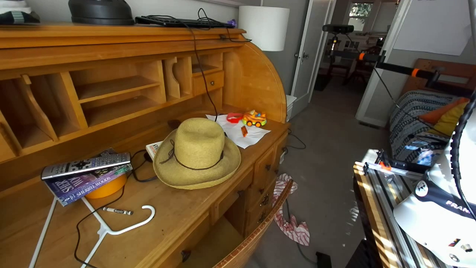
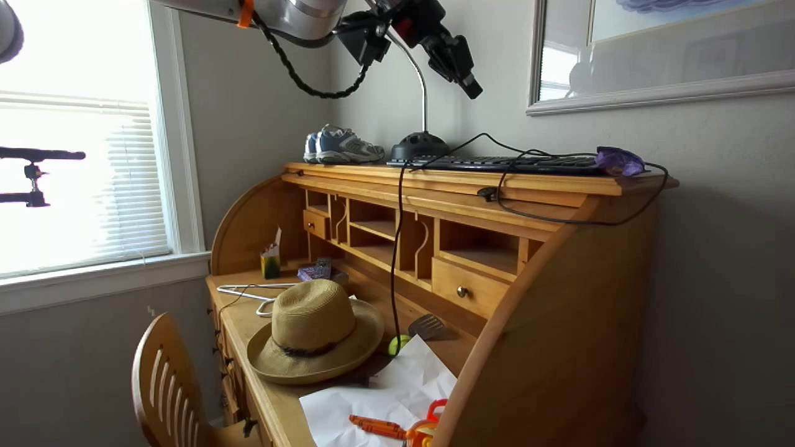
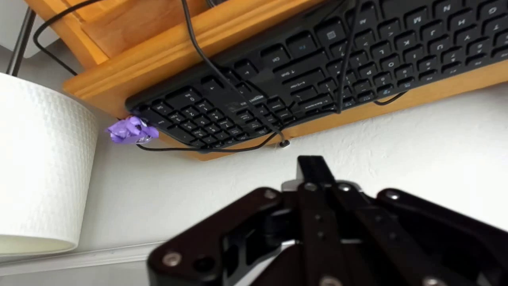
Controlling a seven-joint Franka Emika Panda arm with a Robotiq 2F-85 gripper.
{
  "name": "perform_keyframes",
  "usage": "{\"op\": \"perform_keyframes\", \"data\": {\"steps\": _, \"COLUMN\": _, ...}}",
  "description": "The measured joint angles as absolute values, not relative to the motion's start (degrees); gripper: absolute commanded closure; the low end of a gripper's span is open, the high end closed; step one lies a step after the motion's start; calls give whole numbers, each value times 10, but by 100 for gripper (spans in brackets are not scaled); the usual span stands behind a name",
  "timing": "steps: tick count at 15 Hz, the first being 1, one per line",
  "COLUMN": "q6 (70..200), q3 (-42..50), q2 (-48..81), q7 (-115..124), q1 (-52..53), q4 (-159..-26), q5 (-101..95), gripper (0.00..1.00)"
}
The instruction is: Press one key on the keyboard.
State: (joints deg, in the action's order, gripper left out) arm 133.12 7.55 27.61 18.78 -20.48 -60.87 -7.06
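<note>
A black keyboard (image 1: pixel 169 22) lies on the top shelf of the wooden roll-top desk. It also shows in an exterior view (image 2: pixel 472 164) and in the wrist view (image 3: pixel 307 79), where its keys face the camera and its far end runs out of the frame at upper right. Black cables lie across it. My gripper (image 2: pixel 473 89) hangs in the air above the keyboard, pointing down at a slant and apart from it. In the wrist view the gripper (image 3: pixel 313 169) has its fingertips together with nothing between them. The pale wall shows behind the fingertips.
A purple wrapper (image 2: pixel 620 161) sits by the keyboard's end. A black lamp base (image 2: pixel 419 146) and sneakers (image 2: pixel 345 146) stand on the same shelf. A white lampshade (image 3: pixel 43 167) is near that end. A framed picture (image 2: pixel 658 102) hangs on the wall. A straw hat (image 1: pixel 199 149) lies below.
</note>
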Motion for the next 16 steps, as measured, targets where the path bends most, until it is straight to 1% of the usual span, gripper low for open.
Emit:
{"op": "perform_keyframes", "data": {"steps": 3, "q6": 1331, "q3": 65, "q2": 215, "q7": 126, "q1": -208, "q4": -671, "q5": -69, "gripper": 100}}
{"op": "perform_keyframes", "data": {"steps": 7, "q6": 1323, "q3": 43, "q2": 138, "q7": 23, "q1": -223, "q4": -758, "q5": -12, "gripper": 100}}
{"op": "perform_keyframes", "data": {"steps": 8, "q6": 1317, "q3": 40, "q2": 122, "q7": -1, "q1": -227, "q4": -777, "q5": 6, "gripper": 89}}
{"op": "perform_keyframes", "data": {"steps": 9, "q6": 1308, "q3": 38, "q2": 107, "q7": -21, "q1": -230, "q4": -794, "q5": 20, "gripper": 73}}
{"op": "perform_keyframes", "data": {"steps": 16, "q6": 1260, "q3": 49, "q2": 44, "q7": -57, "q1": -230, "q4": -867, "q5": 33, "gripper": 22}}
